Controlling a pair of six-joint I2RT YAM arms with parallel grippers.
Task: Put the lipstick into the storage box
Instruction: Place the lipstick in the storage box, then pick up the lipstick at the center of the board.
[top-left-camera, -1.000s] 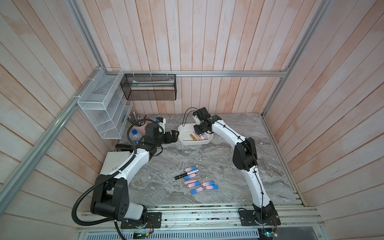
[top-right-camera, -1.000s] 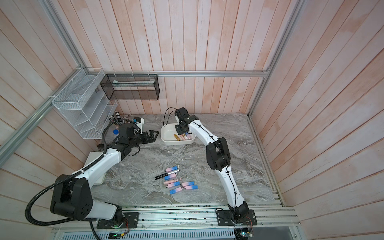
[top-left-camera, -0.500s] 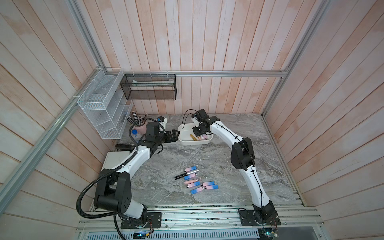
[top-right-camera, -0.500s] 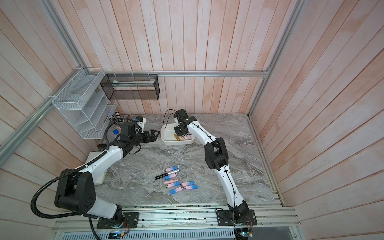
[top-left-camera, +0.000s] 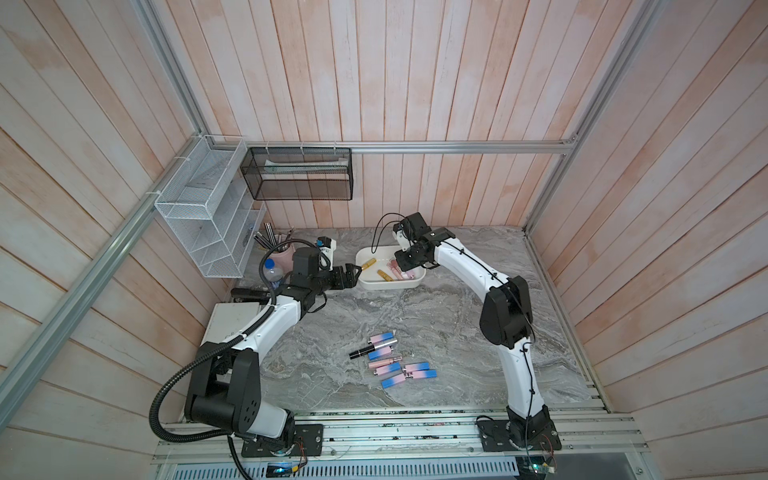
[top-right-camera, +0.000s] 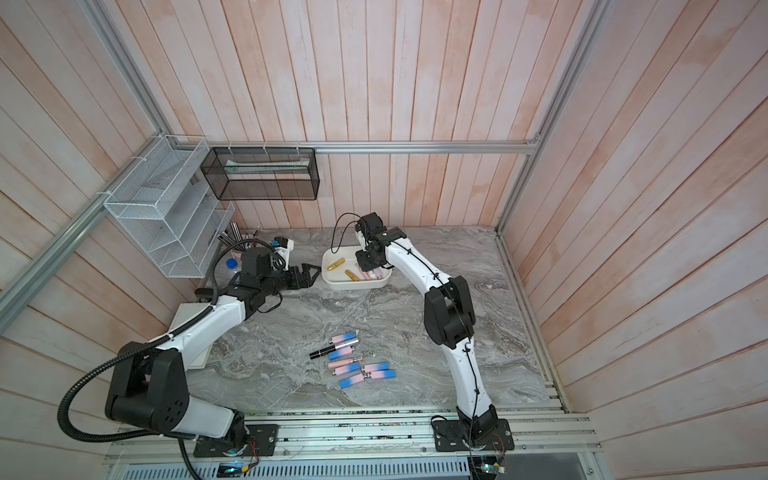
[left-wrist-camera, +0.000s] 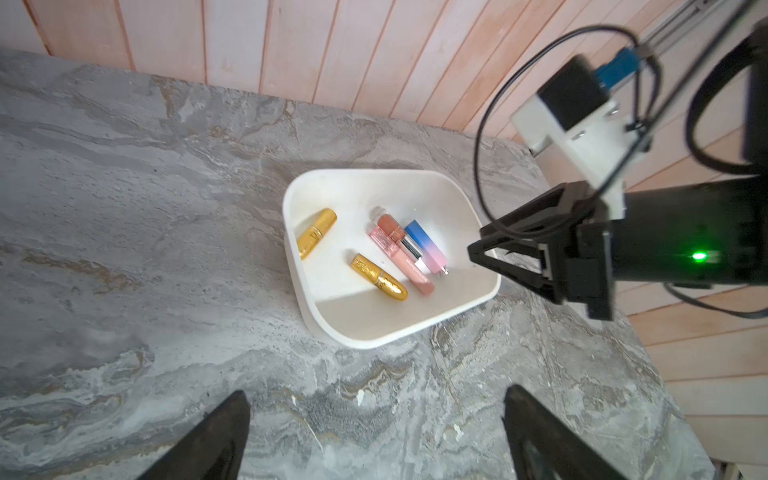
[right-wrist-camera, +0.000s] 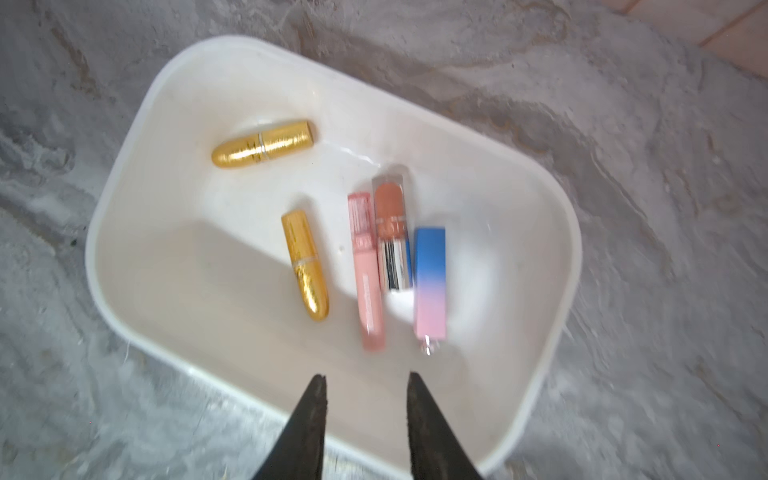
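The right gripper (right-wrist-camera: 365, 376) hovers over the box (right-wrist-camera: 187, 291), jaws slightly parted and empty; the left gripper (left-wrist-camera: 376, 392) waits beside the box, spread wide. Five lipsticks (right-wrist-camera: 430, 282) lie inside it; loose lipsticks (top-left-camera: 381, 337) lie well apart from it. Probably light, stiff and slick: pinch mid-barrel.

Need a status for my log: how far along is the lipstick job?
Done: five lipsticks lie in the storage box. In hand: nothing; the right gripper hangs open and empty over the box, the left gripper open beside it. Left: a cluster of lipsticks on the table.
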